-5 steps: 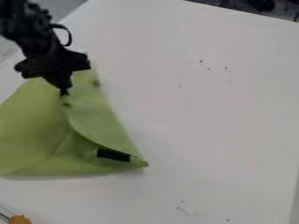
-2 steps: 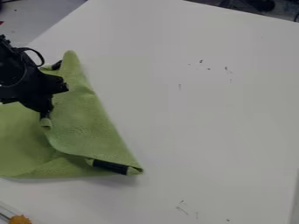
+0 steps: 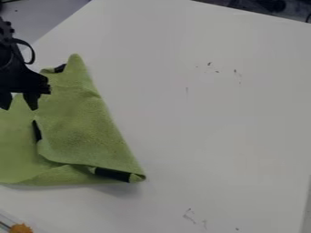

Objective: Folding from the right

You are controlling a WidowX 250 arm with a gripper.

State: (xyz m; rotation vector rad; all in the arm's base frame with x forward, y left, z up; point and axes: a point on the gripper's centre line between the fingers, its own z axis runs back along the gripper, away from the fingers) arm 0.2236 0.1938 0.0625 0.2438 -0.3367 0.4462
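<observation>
My gripper hangs at the left, above the green cloth, its two fingers apart with nothing between them. The green cloth lies at the left of the table, its right side folded over towards the left. The flap's free edge rests around the middle of the cloth. Dark patches show at the flap's left edge, near the top corner and by the lower right corner.
The white table stretches to the right of the cloth and bears a few small dark marks. An orange object sits at the bottom left corner. Dark items lie beyond the table's far edge at the top right.
The gripper has moved left and down with the cloth's edge, then let go and lifted. The cloth's right part now lies folded over further to the left.
</observation>
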